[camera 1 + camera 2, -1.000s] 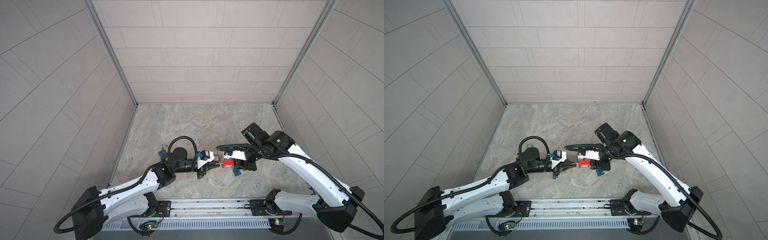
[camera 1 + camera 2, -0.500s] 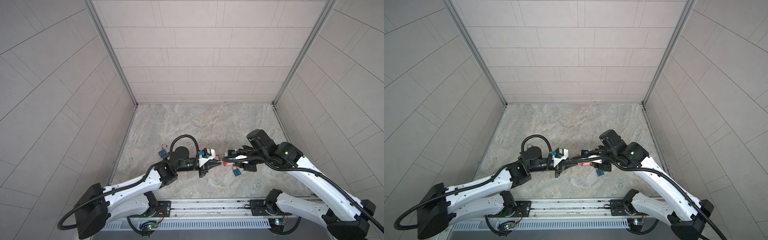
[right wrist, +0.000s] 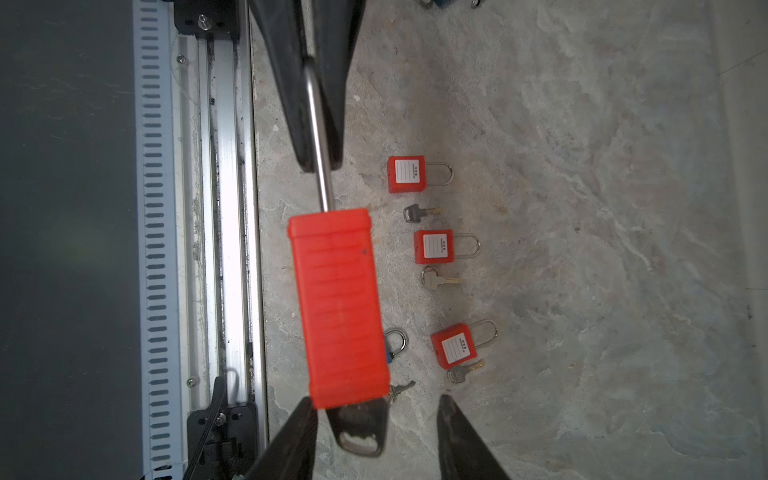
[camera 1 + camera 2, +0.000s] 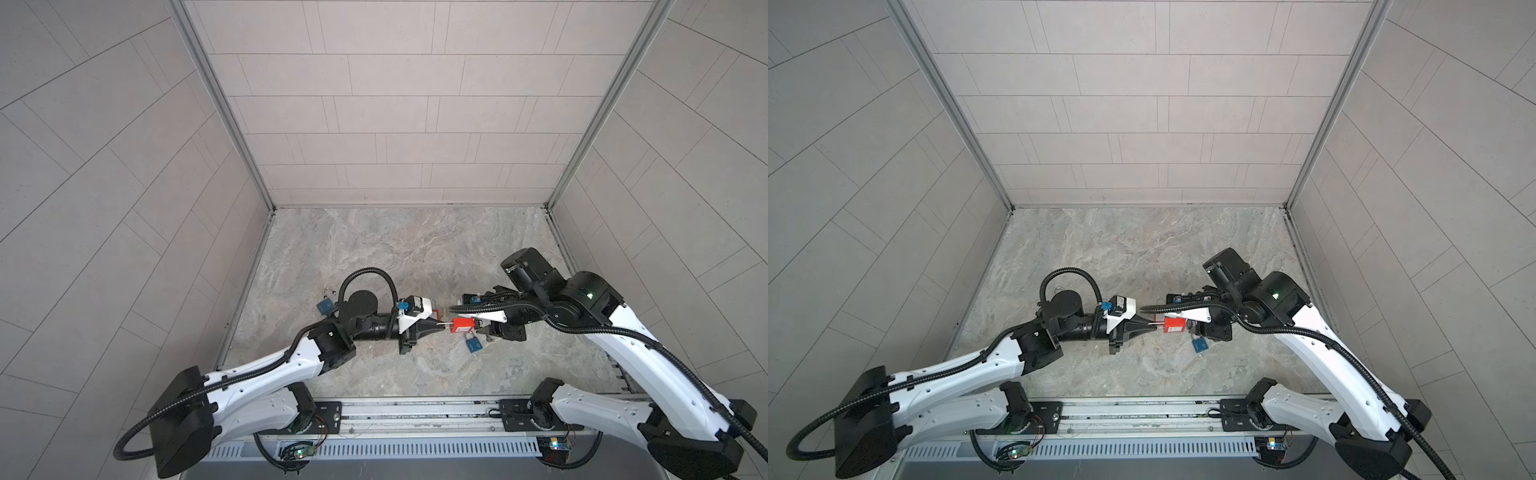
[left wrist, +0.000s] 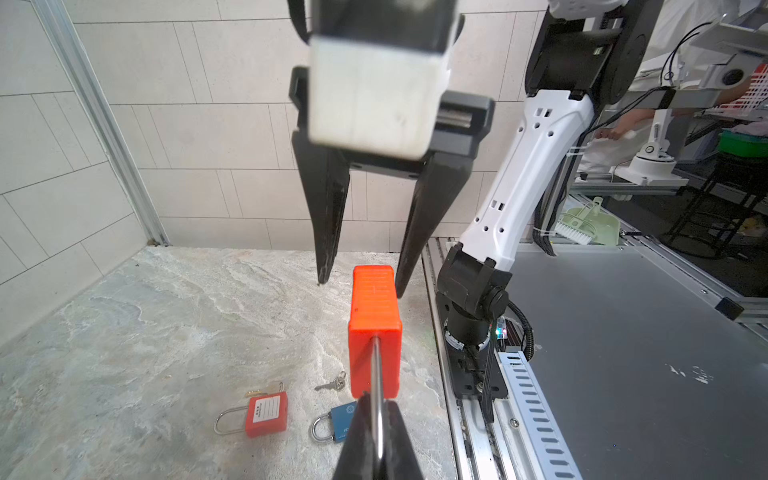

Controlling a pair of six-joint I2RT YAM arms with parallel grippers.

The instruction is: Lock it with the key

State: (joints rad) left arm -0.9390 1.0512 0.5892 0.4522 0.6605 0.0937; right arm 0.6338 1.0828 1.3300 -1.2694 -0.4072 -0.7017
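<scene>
Right wrist view: left tool (image 3: pixel 320 164) clenched on red padlock (image 3: pixel 338 307) shackle, held above worktop (image 3: pixel 582 249); right tool (image 3: pixel 374 436) released, straddling inserted key (image 3: pixel 359 432); key-grasp step, next likely pinch and turn.

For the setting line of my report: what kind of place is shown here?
Probably a robotics lab test cell, not a real room: tiled panel walls in aluminium frames enclose a stone-look floor, two robot arms mount on a base rail, and workbenches with cables stand outside.
</scene>
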